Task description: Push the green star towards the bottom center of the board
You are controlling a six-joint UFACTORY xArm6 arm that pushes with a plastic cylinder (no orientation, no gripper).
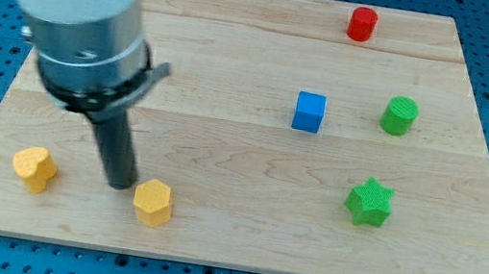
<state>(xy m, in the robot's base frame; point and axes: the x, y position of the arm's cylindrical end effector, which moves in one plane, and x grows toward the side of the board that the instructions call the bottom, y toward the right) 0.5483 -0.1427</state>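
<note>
The green star (370, 202) lies at the view's lower right on the wooden board (254, 70). My tip (121, 183) rests on the board at the lower left, far to the left of the star. It stands between a yellow heart-like block (34, 168) on its left and a yellow hexagonal block (153, 202) just to its right, close to the hexagon but apart from it.
A blue cube (308, 112) sits right of centre. A green cylinder (399, 115) stands above the star. A red cylinder (362, 24) stands near the top edge. The arm's large body (86, 26) covers the board's upper left.
</note>
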